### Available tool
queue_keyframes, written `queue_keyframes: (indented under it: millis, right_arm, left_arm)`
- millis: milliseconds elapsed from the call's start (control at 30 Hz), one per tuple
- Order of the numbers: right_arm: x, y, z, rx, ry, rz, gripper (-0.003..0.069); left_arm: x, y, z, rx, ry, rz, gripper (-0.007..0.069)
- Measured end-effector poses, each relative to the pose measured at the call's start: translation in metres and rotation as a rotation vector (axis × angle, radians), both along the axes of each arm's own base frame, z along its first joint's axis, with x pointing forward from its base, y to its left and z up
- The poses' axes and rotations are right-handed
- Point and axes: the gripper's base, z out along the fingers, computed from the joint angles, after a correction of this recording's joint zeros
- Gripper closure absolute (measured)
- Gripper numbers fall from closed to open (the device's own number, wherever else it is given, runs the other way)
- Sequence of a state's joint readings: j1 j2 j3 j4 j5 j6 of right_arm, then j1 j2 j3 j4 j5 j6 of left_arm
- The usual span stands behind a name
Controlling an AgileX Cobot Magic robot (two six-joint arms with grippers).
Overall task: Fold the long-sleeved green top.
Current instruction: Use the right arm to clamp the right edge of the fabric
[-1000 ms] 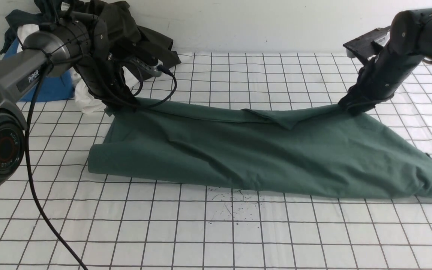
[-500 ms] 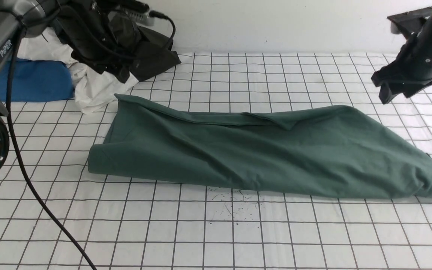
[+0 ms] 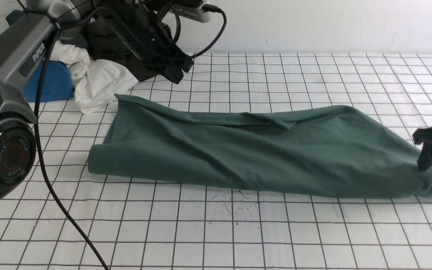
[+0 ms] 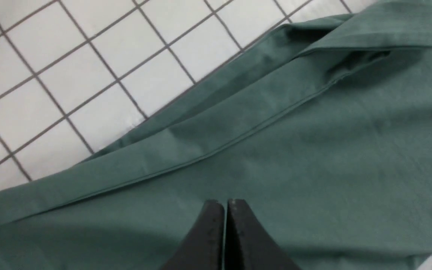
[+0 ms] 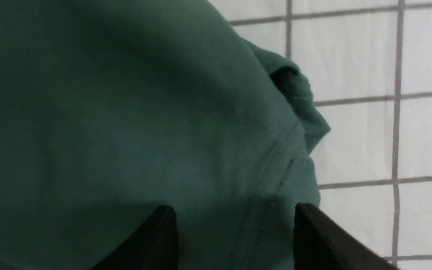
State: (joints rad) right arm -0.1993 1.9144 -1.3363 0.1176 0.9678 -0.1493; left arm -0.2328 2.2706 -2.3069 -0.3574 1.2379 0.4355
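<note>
- Nearest the camera, the white, black-gridded worktop [image 3: 216, 240] lay bare apart from a scatter of small black specks [image 3: 234, 202] just in front of the garment.
- A black cable [image 3: 47, 180] trailed down across the near-left squares from the left arm [image 3: 13, 75], which rose steeply on that side.
- Then the main item: the green long-sleeved top [image 3: 261, 157] stretched across the middle of the worktop as one long, loosely folded band, running left to right. Its near edge was a soft rolled fold, and a seamed flap lay doubled over along the far edge.
- At the top's right end was the right claw [image 5: 234, 217], jaws standing well apart. Its wrist view showed one dark finger [image 5: 163, 232] on each side of a ribbed, stitched band of green cloth, at the point where the fabric met the bare grid. Whether the tips actually touched the cloth could not be told.
- Farther back on the left, the left claw [image 4: 225, 204] was pressed fully together with nothing between the fingers. Its wrist view showed it poised over the top's folded far edge, with white squares beyond.
- In the far-left corner sat a heap of laundry: a white garment [image 3: 99, 82] nearest the top's corner, a blue garment [image 3: 51, 84] beside it, and a dark garment [image 3: 137, 67] piled behind.
- Last of all came the plain pale wall [image 3: 313, 26].
</note>
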Motion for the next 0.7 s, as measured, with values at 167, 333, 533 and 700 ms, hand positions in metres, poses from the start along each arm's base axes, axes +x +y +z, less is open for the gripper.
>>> queue_keyframes:
  millis: [167, 333, 533, 700]
  right_arm:
    - [0.006, -0.002, -0.027, 0.015, -0.008, -0.043, 0.0179]
    - [0.011, -0.001, -0.040, 0.042, 0.000, -0.075, 0.0123]
    - [0.012, -0.001, -0.038, 0.043, 0.002, -0.062, 0.0209]
    - [0.017, 0.005, -0.026, 0.035, -0.005, 0.030, 0.0484]
  left_arm:
    - [0.002, -0.001, -0.006, -0.006, 0.014, -0.004, 0.0632]
    - [0.002, -0.001, -0.007, -0.006, 0.011, -0.013, 0.0632]
    - [0.003, 0.001, -0.007, 0.004, -0.001, -0.033, 0.0632]
    - [0.004, 0.006, -0.006, -0.010, 0.001, -0.022, 0.0632]
